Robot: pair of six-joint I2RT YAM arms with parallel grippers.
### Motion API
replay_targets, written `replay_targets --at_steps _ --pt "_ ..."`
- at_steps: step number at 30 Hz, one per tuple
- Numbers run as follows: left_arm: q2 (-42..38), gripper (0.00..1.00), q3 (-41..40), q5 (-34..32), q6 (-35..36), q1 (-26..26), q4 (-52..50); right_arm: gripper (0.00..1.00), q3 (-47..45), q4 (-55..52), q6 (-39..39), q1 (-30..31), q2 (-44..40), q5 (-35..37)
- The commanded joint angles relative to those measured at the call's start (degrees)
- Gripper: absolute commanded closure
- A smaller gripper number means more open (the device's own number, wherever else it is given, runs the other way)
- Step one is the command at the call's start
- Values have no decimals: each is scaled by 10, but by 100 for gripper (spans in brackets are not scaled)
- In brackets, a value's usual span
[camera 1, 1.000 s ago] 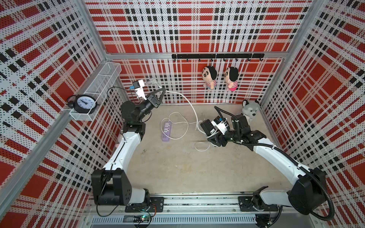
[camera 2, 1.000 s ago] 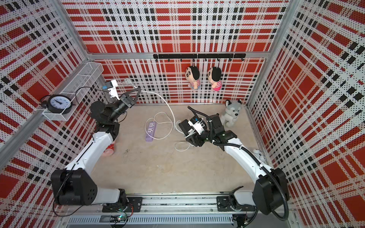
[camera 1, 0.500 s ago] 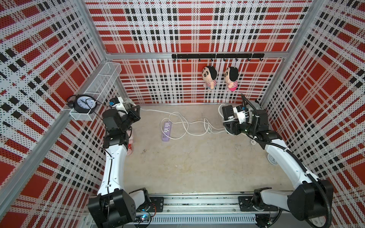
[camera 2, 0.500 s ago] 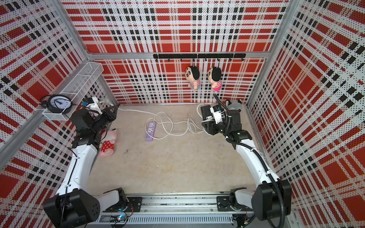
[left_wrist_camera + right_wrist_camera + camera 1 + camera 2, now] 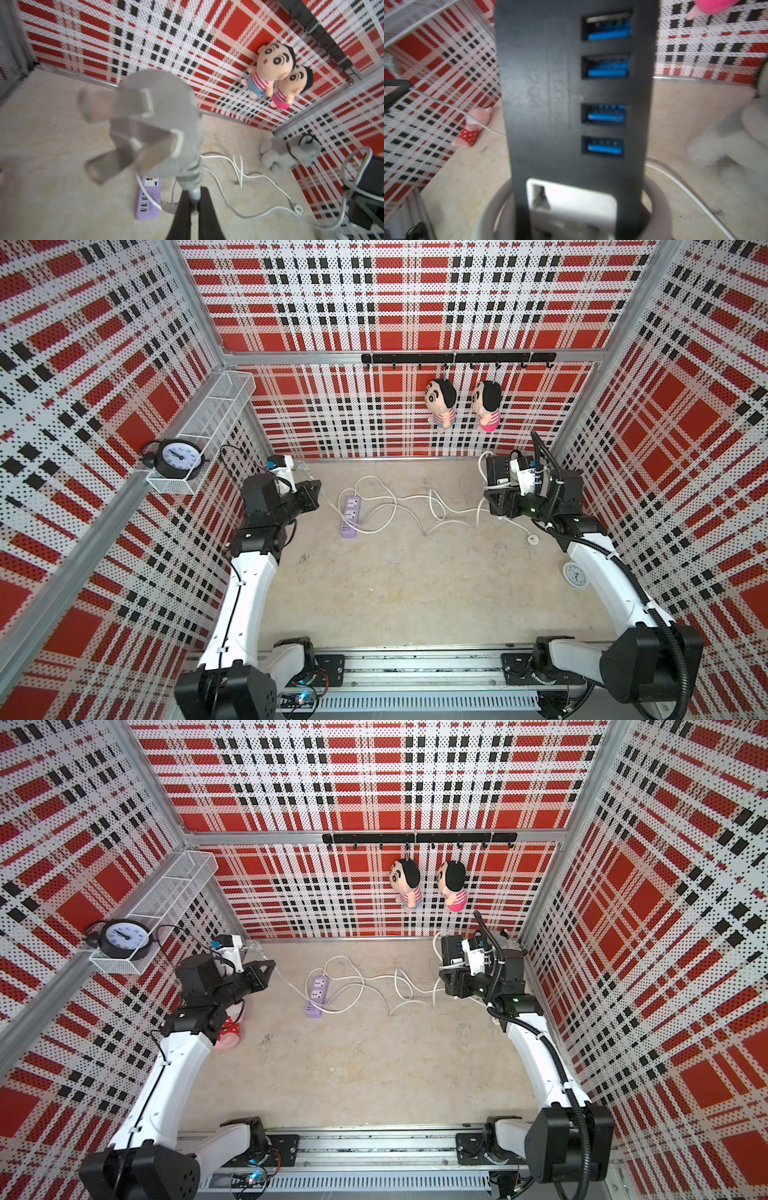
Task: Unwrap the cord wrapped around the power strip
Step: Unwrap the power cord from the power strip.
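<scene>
Both arms have swung apart to opposite sides, trailing the cord slack over the floor. The left gripper clamps the cord behind its plug; right gripper grips the black strip. One loop still circles the strip's base, so unwrapping looks nearly done

I count as follows. Strips: two, purple and black. Plugs: two. Blue ports: four. Dolls at 1 o'clock: two. Floor plushes: two, grey and pink. Clocks: two, at 10 o'clock and 4 o'clock. Basket: one. Rail: one.
</scene>
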Motion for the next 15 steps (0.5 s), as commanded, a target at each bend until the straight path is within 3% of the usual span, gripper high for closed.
replay_targets --at_steps 1,4,9,15 --pt "-3 100 -11 6 -21 -28 29 90 17 25 -44 23 -35 -125" --pt "11 100 -16 10 -38 -57 52 90 21 22 -47 45 -43 -152" --pt "12 100 -44 -3 -44 -136 61 90 35 14 -30 47 -43 -124" --pt "-20 100 -137 -18 -83 -215 72 91 42 8 -18 47 -27 -108"
